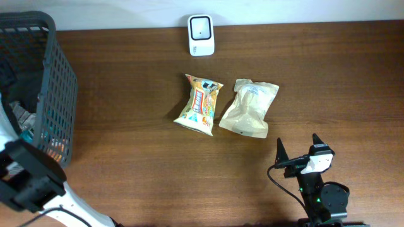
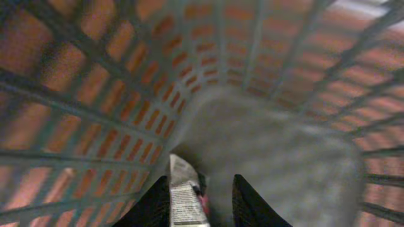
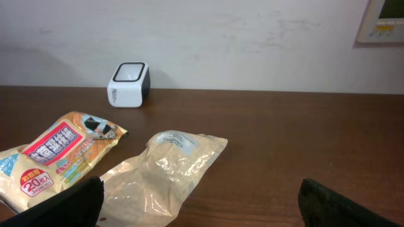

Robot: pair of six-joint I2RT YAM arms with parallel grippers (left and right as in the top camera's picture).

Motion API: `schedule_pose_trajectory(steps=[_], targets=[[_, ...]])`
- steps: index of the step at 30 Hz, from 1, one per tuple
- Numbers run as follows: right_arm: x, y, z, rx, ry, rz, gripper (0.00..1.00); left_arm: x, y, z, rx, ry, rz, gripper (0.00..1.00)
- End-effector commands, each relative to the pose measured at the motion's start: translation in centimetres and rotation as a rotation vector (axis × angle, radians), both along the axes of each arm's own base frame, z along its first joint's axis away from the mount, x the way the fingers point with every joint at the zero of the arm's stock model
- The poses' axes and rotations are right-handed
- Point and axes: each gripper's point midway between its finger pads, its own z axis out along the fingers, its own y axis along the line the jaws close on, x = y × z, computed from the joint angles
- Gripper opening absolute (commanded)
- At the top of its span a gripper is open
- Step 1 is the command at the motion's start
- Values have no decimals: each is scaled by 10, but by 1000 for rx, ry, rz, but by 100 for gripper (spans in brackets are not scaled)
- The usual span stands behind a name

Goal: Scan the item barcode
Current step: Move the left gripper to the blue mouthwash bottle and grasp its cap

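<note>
Far left of the scanner (image 1: 201, 34), the left claw (image 2: 201, 186) is inside the basket (image 1: 60, 82), about half closed around a printed packet (image 2: 184, 200) that runs lengthwise along its fingers (pinched or not, I cannot tell). The right claw (image 1: 297, 140), wide open and empty, is nearer the scanner, yet the packet would have to travel rightward to reach it.

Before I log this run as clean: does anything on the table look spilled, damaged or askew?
Nothing stands out. The printed packet and the tan pouch lie flat side by side, nothing spilled; the scanner stands upright behind them, and the basket sits upright.
</note>
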Motion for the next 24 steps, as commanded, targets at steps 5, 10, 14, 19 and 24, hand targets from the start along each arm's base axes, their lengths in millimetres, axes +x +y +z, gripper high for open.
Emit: schedule_pose_trajectory(steps=[5,10,14,19,24], targets=[[0,-3,-3,3,3,-17,98,-10,-30,69,-11,-136,-70,41],[0,-3,-3,3,3,-17,98,-29,-34,21,-97,32,-32,67],[0,-3,-3,3,3,-17,98,-54,-33,-16,-131,196,23,94],[0,-3,-3,3,3,-17,98,-76,-49,-56,-238,346,22,91],[0,-3,-3,3,3,-17,98,-86,-58,-82,-242,458,-109,100]])
